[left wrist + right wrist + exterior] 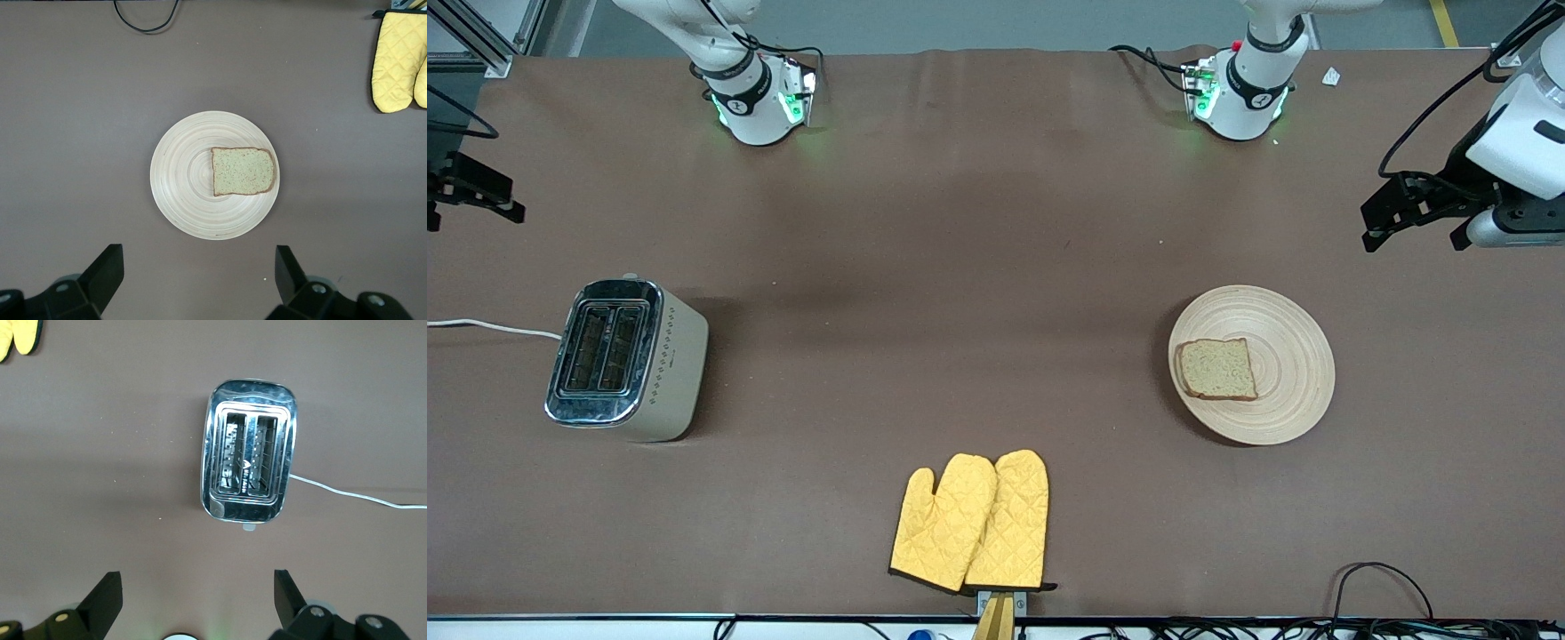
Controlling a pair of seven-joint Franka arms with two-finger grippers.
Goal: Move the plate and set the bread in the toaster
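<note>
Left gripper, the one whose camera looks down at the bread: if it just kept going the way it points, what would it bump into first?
Probably the plate, or the bare table just beside its rim. The left gripper hangs open above it; exact depth is unclear.

A brown table [996, 267] fills the scene, grey floor [978, 22] along its top edge under even light

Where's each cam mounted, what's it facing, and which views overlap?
Front: high across the table, facing both arm bases; left end effector at the edge, open.
Left wrist: looks down on plate and bread; its fingers show.
Right wrist: looks down on toaster; right end effector open.
Shared: both wrist views catch the yellow mitts.
</note>
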